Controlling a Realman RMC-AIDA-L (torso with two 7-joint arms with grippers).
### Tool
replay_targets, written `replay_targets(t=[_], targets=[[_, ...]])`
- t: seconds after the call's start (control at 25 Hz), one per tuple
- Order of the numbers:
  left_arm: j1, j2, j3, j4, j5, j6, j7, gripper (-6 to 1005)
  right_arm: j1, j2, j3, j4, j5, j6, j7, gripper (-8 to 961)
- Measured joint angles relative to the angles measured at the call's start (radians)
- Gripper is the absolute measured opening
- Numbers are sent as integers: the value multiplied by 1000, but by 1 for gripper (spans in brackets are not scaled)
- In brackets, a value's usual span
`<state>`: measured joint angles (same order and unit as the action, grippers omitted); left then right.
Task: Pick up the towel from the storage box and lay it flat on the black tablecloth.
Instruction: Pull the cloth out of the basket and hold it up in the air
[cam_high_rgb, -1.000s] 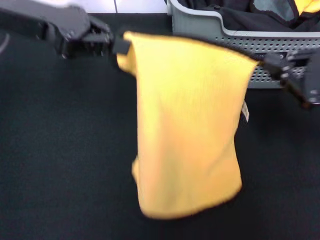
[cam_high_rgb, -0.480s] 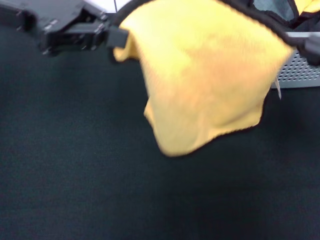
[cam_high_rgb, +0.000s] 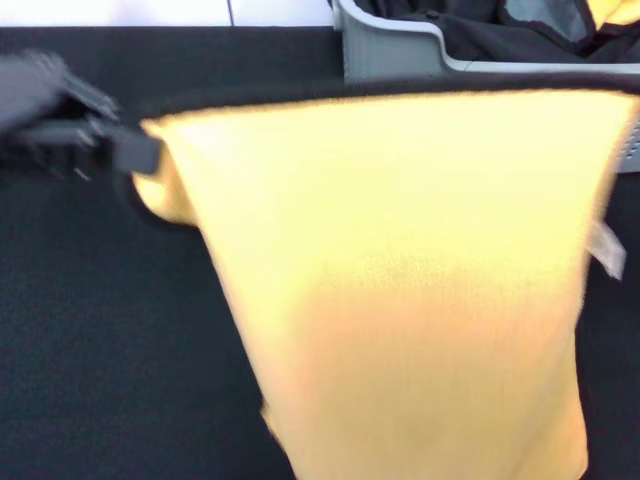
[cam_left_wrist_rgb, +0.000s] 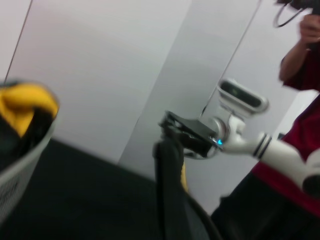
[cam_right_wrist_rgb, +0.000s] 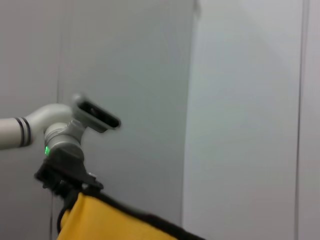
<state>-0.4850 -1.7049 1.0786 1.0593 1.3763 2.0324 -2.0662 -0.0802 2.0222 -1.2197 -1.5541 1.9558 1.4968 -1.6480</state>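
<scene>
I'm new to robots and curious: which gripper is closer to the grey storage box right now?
Probably the right. The storage box sits far right; the right gripper holds the towel corner that side, the left gripper the opposite corner.

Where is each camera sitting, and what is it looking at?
Head view: up on the robot's head, looking down at the towel held over the black tablecloth; left tool shows.
Left wrist view: on the left arm, facing across to the right tool and storage box.
Right wrist view: on the right arm, facing the left tool.
All three share the towel.
</scene>
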Motion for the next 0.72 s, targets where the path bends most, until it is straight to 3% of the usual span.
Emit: replay_targets(t=[0.04, 0.16, 0.24, 0.32, 0.44, 0.72], targets=[[-18, -23, -10, -25, 78, -1, 7, 26, 43, 0, -12, 46, -31, -20, 8, 5], [-132, -102, -114, -191, 407, -10, 63, 27, 264, -9, -51, 343, -135, -82, 20, 5], [-200, -135, -193, -283, 597, -30, 96, 27, 382, -15, -57, 511, -167, -94, 5, 5], [-233, -152, -232, -307, 697, -42, 115, 27, 471, -21, -48, 641, -182, -99, -24, 5], [-260, -163, -258, -283, 720, -50, 117, 27, 483, -26, -31, 681, -185, -114, -57, 5], [-314, -145, -299, -188, 722, -113, 85, 27, 386, -26, -7, 424, -182, -159, -86, 5]])
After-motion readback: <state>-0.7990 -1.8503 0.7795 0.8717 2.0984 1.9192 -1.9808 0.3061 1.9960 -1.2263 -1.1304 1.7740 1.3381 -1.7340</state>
